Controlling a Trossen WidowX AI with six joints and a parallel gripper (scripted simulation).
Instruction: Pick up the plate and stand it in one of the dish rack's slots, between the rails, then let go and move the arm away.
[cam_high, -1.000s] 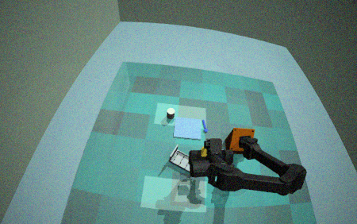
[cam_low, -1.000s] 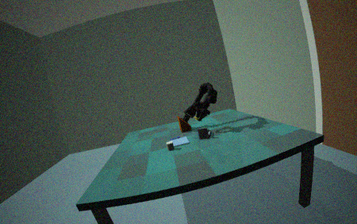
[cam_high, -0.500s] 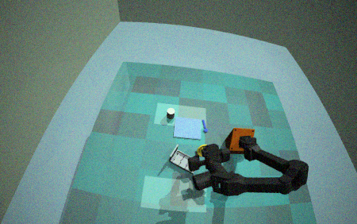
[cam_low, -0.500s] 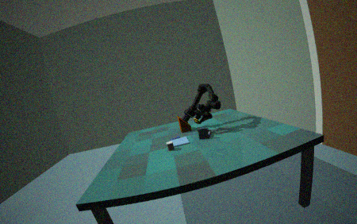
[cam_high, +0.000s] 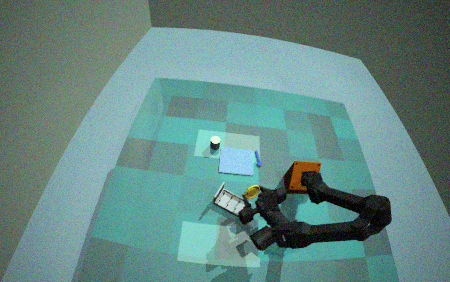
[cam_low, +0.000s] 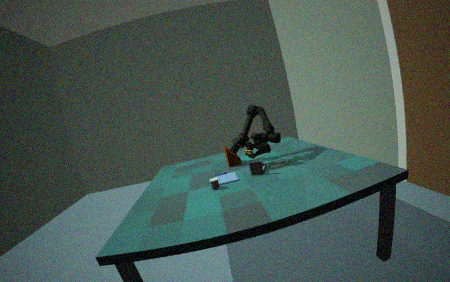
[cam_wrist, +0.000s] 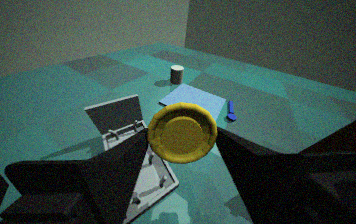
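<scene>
The gripper (cam_wrist: 182, 150) is clamped on the yellow plate (cam_wrist: 182, 132), held on edge just beside the dish rack (cam_wrist: 131, 150); it likely next needs lowering between the rails.

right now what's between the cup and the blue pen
The light blue mat lies between the cup and the pen, as the top view shows; the wrist view shows the same order.
</scene>
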